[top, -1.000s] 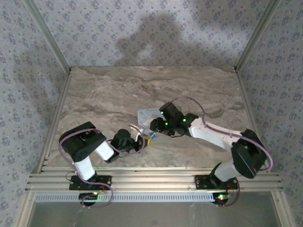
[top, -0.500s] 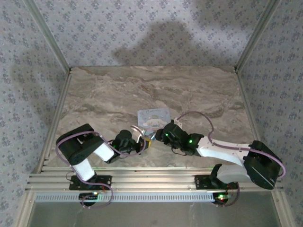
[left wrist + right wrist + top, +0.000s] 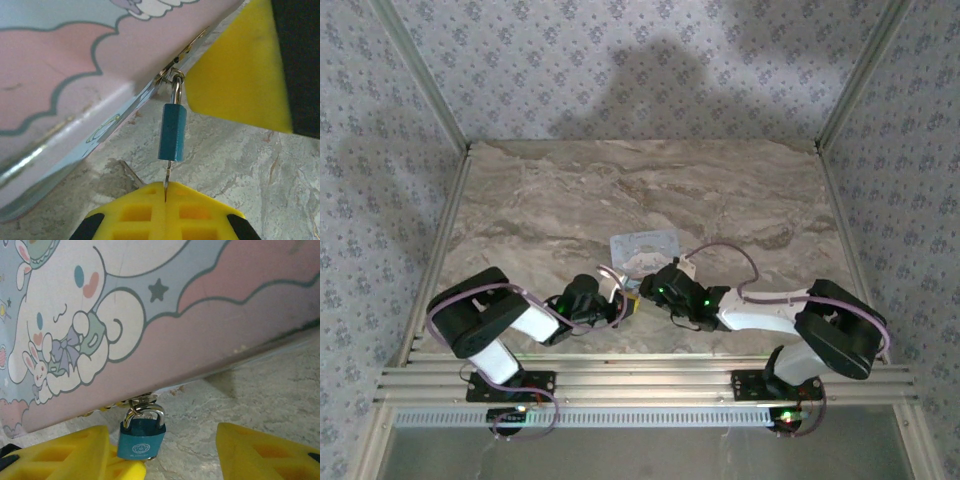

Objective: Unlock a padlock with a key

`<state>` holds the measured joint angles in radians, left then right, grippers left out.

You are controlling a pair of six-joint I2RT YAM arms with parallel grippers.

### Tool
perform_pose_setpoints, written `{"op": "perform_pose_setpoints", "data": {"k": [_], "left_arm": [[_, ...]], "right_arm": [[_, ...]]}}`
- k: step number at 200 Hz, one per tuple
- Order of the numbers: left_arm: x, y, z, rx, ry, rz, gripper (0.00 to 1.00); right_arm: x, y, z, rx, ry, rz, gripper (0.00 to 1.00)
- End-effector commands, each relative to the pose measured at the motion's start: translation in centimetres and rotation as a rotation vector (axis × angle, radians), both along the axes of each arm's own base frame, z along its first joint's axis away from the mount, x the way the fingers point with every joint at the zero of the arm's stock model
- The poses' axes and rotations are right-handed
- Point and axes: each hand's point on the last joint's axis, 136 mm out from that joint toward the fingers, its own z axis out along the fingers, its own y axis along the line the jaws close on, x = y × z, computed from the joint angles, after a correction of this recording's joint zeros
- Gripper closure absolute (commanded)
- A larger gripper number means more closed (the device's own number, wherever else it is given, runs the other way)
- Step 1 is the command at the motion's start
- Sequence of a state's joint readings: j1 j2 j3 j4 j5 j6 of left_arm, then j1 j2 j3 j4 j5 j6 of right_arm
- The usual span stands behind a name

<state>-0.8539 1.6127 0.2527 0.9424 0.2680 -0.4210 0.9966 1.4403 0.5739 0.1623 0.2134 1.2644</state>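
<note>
The teal-blue padlock (image 3: pixel 172 132) hangs by its shackle from the small metal hasp (image 3: pixel 174 76) on the front edge of the cartoon-printed tin box (image 3: pixel 150 315). The box lies on the marble-patterned tabletop (image 3: pixel 620 190), near the front, between the two arms. The left gripper (image 3: pixel 165 195) is clenched, its yellow fingers pressed together on the key (image 3: pixel 167 175). The key's thin blade rises from the seam between the fingers into the bottom end of the padlock body. The right gripper (image 3: pixel 165 452) is released, its jaws standing apart. The padlock sits between them, right against the left-hand yellow finger (image 3: pixel 65 455) and well apart from the other. In the overhead view both grippers meet nose to nose just in front of the tin's near edge, and the lock itself is too small to make out there.
</note>
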Motion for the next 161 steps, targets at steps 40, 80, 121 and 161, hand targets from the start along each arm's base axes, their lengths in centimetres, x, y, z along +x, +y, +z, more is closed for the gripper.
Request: {"op": "perform_pose_setpoints", "data": {"k": [40, 80, 121, 161], "left_arm": [[0.0, -0.7, 1.1, -0.028, 0.0, -0.008, 1.0], [0.1, -0.8, 1.7, -0.042, -0.004, -0.005, 1.0], [-0.1, -0.6, 1.9, -0.029, -0.013, -0.01, 1.0], [-0.2, -0.4, 2.0, -0.019, -0.022, -0.019, 1.0]], "right_arm": [[0.0, 1.3, -0.5, 0.067, 0.012, -0.016, 0.42], [-0.7, 2.1, -1.7, 0.061, 0.058, 0.003, 0.44], [-0.9, 2.5, -1.9, 0.075, 0.069, 0.01, 0.55], [-0.6, 2.3, -1.7, 0.08, 0.073, 0.004, 0.75]]}}
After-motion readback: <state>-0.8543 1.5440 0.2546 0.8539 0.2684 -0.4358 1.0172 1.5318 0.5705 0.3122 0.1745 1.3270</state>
